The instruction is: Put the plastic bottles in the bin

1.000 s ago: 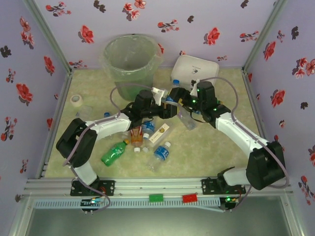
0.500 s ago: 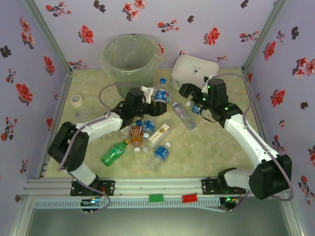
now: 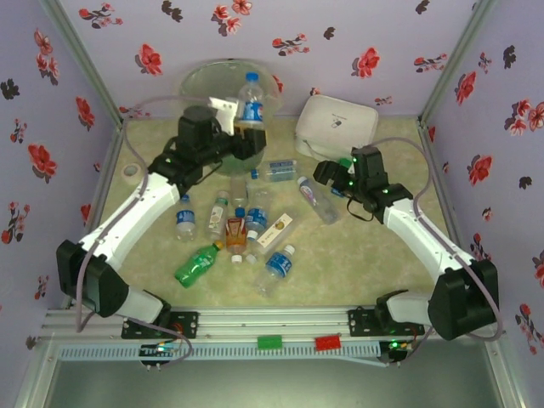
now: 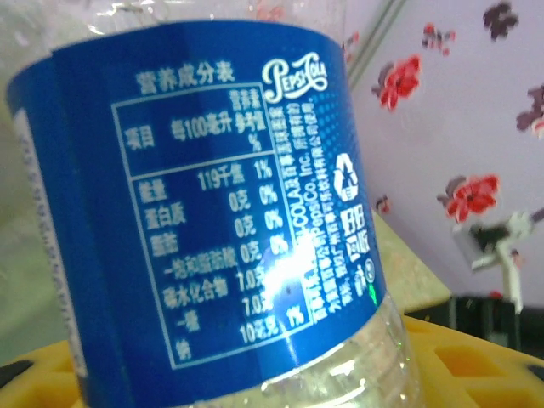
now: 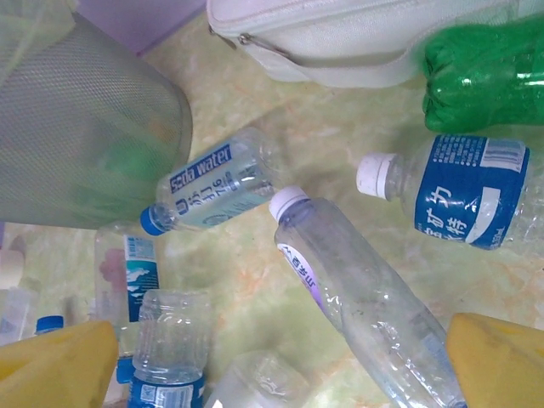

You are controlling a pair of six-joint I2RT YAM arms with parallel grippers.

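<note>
My left gripper is shut on a clear plastic bottle with a blue label and cap, held upright at the near rim of the translucent bin. In the left wrist view that bottle's blue label is close up between the yellow fingers. My right gripper hangs open over the table. Below it lies a clear white-capped bottle, between the yellow fingertips. Several more bottles lie mid-table, among them a green one and an amber one.
A white lidded box stands at the back right, with a green bottle against it. A flat carton lies among the bottles. A tape roll sits by the left wall. The bin's mesh-like wall is at the right wrist view's left.
My left arm has lifted the blue-labelled bottle from mid-table up and back to the bin's rim. My right gripper has opened wide and drawn back to the right.
</note>
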